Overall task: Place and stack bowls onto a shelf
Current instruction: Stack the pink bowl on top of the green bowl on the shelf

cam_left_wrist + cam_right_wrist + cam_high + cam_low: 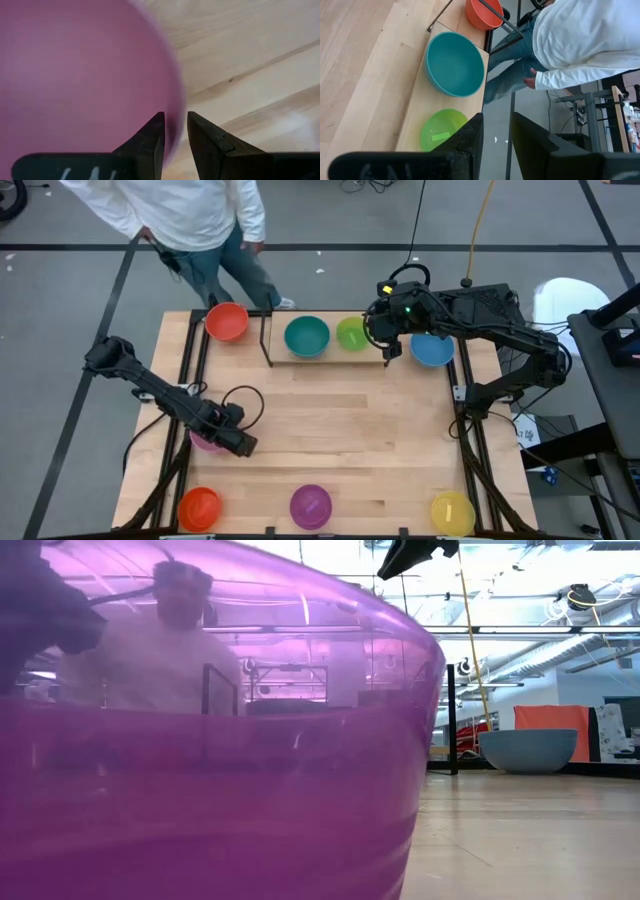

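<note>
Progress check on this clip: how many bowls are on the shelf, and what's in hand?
Done: teal bowl and green bowl sit on the shelf. In hand: left gripper has its fingers astride the pink bowl's rim; right gripper hangs open over the shelf's end. Left: five more bowls on the table.

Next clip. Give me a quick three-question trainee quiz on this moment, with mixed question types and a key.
1. True or false: the shelf holds the teal bowl and the green bowl.
2. Which bowl does the left tool straddle at the rim? A) yellow B) pink C) blue
3. Fill in: the right tool hovers above the ___ bowl.

Key:
1. True
2. B, the pink bowl
3. green
</note>
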